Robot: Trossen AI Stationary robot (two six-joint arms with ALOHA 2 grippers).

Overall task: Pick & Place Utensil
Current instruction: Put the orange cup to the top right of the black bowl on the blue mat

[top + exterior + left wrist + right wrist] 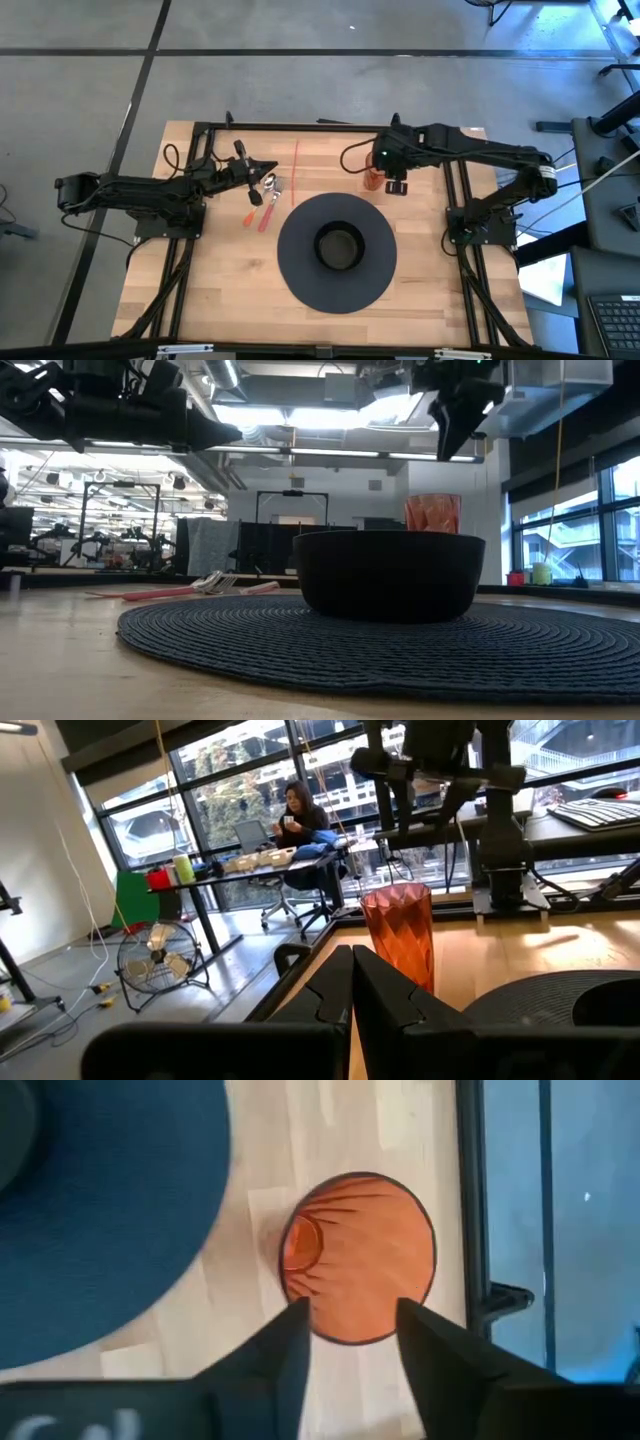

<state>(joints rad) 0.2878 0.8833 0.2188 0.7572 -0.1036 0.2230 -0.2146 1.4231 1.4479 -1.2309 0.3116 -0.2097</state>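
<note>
Hovering over the empty orange cup point(358, 1258), the right claw point(350, 1335) gapes apart; the left claw point(352, 982) is pressed together above the spoon point(268, 187)

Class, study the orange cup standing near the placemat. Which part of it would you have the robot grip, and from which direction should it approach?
Grip the orange cup across its open rim, coming straight down from above. It stands upright, mouth up, and looks empty, so one finger could go inside the wall and one outside. The right end effector is above it, open. The left end effector, shut, is near the utensils.
</note>
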